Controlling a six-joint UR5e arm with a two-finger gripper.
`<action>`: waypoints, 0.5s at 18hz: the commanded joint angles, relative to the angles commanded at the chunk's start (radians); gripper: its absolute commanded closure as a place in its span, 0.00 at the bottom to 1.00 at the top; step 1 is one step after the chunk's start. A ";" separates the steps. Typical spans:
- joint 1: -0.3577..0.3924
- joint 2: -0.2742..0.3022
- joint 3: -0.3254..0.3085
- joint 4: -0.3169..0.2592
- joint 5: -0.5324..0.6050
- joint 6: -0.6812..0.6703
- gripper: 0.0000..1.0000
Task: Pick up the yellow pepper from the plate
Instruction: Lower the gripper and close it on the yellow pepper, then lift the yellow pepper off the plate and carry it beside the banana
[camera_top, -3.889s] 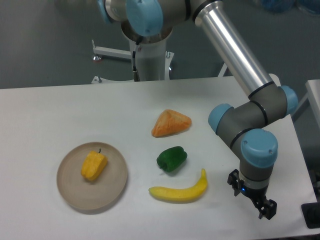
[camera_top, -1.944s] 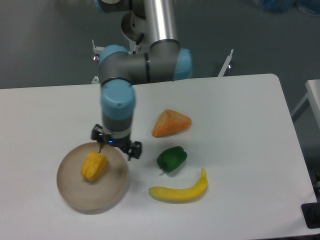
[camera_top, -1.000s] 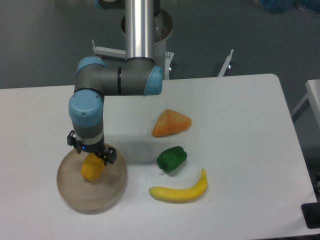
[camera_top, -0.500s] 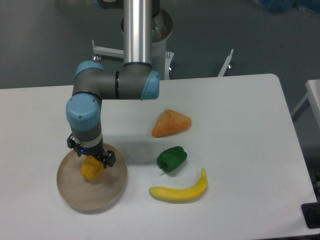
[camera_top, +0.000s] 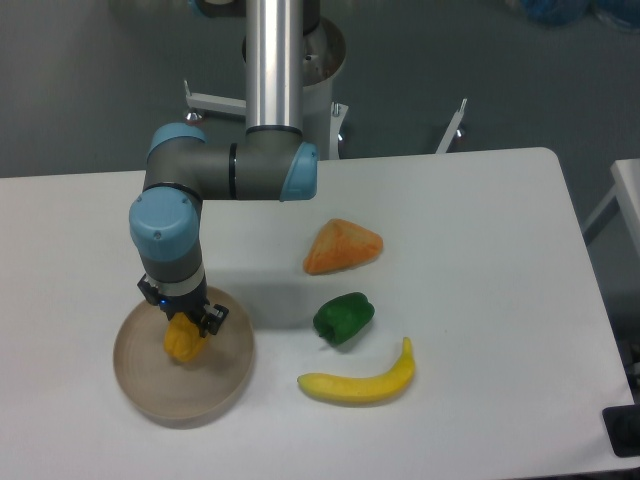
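Note:
The yellow pepper (camera_top: 182, 342) lies on the beige plate (camera_top: 222, 378) at the table's front left. My gripper (camera_top: 183, 318) has come straight down over the pepper, with its black fingers on either side of the pepper's upper end. The jaws look closed in on the pepper, but the wrist hides the contact. The pepper still rests low in the plate.
A green pepper (camera_top: 343, 318) sits right of the plate, a banana (camera_top: 357, 383) in front of it, and an orange wedge-shaped piece (camera_top: 342, 246) behind it. The arm's elbow (camera_top: 230, 172) hangs over the table behind the plate.
The arm swung from the table's right front across to the plate, then lowered onto the yellow pepper. In the last half second the fingers drew in around it.

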 joint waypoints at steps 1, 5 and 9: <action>0.000 0.002 0.002 0.000 0.000 0.000 0.44; 0.000 0.003 0.003 0.000 -0.002 0.002 0.45; 0.009 0.008 0.035 -0.009 0.002 0.057 0.45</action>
